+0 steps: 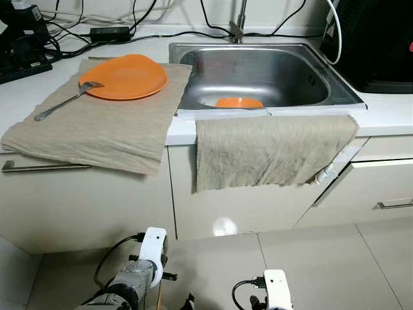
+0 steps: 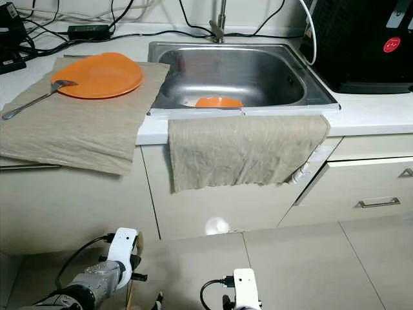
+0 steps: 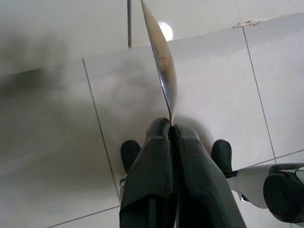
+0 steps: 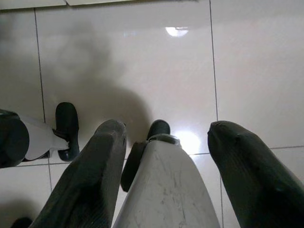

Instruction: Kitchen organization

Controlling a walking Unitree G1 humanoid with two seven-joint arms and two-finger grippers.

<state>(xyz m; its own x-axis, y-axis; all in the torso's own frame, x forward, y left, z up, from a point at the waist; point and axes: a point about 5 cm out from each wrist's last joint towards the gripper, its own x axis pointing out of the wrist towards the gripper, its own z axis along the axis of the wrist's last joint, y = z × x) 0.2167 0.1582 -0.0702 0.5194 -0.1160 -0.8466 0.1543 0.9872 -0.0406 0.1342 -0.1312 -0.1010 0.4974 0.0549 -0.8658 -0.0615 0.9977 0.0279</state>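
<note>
Orange round plate (image 1: 124, 76) lies on a beige linen cloth (image 1: 97, 126) spread over the white countertop (image 1: 387, 110), a silver metal fork (image 1: 64, 102) resting with its tines on the plate's rim. A second orange dish (image 1: 239, 102) sits at the bottom of the stainless steel sink (image 1: 258, 71), and another beige cloth (image 1: 271, 152) hangs over the sink's front edge.

Both arms hang low above the pale tiled floor (image 3: 213, 71). The left gripper (image 3: 170, 130) has its black fingers pressed together on a thin, edge-on, blade-like piece (image 3: 161, 61), its identity unclear. The right gripper (image 4: 166, 137) hangs with its fingers spread and holding nothing.

Judged from this, a raise toward the counter comes next. Lifting the left arm slowly, with the thin piece pointing away from the hanging cloth and the cabinet front (image 1: 97, 206), should avoid a snag.
</note>
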